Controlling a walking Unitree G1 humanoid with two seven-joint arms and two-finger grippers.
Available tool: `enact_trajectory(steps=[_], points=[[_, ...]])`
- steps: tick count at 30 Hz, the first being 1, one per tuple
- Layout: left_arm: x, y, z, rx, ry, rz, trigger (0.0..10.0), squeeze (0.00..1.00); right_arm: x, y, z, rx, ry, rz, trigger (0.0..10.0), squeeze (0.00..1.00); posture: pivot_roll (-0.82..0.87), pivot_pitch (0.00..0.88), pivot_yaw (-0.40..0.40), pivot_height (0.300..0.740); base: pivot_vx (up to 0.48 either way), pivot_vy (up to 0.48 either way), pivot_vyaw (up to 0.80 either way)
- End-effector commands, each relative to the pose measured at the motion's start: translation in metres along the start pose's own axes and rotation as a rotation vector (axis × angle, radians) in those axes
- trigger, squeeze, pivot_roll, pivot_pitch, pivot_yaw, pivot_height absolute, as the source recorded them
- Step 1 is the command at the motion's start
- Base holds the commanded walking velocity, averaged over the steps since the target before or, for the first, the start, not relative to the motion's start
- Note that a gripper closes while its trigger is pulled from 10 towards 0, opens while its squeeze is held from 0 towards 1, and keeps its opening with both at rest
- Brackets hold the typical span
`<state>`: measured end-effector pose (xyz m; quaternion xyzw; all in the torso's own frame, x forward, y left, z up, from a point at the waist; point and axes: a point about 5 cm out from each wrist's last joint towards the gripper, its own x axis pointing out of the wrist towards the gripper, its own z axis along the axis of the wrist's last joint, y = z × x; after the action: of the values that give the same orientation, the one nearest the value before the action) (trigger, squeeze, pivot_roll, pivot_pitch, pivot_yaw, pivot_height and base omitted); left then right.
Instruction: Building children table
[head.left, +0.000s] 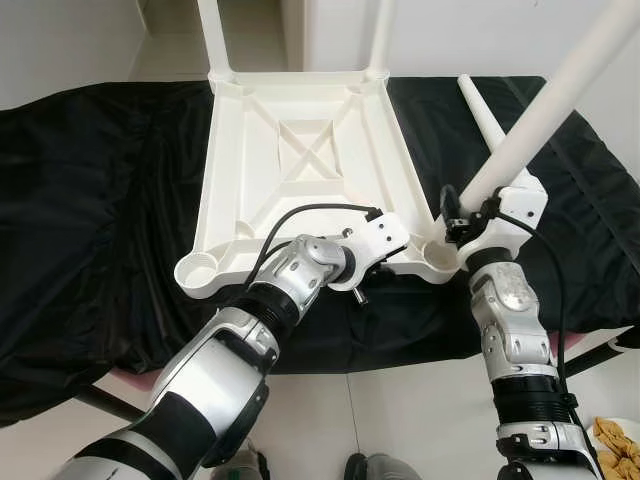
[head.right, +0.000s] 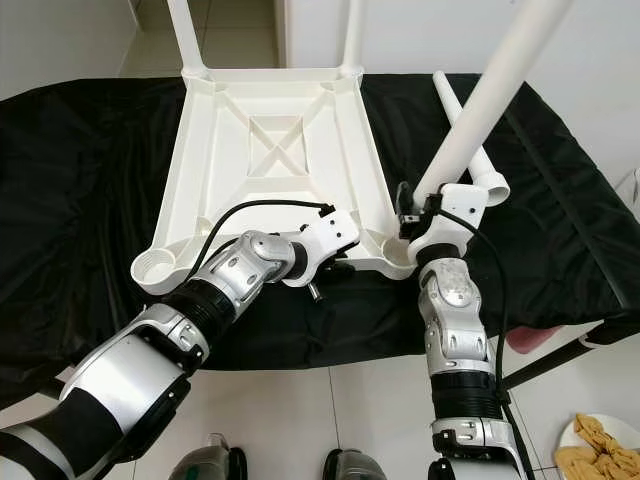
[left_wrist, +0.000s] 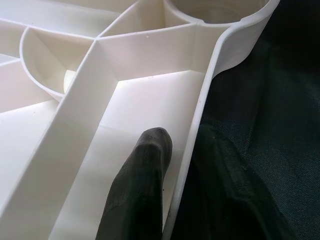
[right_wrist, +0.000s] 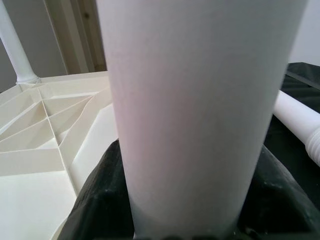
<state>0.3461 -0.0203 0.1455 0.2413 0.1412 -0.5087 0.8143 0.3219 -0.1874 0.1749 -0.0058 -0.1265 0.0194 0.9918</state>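
Gripping the near rim of the upturned white tabletop, the left gripper is pinching that edge wall, one black finger inside the rib pocket and the other outside over the black cloth. Just beside it, the right gripper is clamping its fingers on a white table leg, holding it tilted above the near right corner socket. Farther back, a loose leg is lying on the cloth, and two fitted legs are standing at the far corners.
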Motion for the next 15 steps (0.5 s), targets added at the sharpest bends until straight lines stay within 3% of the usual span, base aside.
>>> enact_trajectory(steps=[1,15], points=[[-0.0108,0.0164,0.0061,-0.019,-0.046,0.079,10.0,0.0,-0.0021,0.0028,0.0015,0.001,0.0,0.031,10.0,0.0,0.01,0.04,0.006,0.74,0.0,0.0,0.0],[-0.0132,0.0155,0.0094,0.01,-0.06,0.084,10.0,0.0,-0.0104,0.0055,-0.0034,-0.022,0.038,0.131,10.0,0.0,0.01,0.074,-0.002,0.74,0.0,0.0,0.0]])
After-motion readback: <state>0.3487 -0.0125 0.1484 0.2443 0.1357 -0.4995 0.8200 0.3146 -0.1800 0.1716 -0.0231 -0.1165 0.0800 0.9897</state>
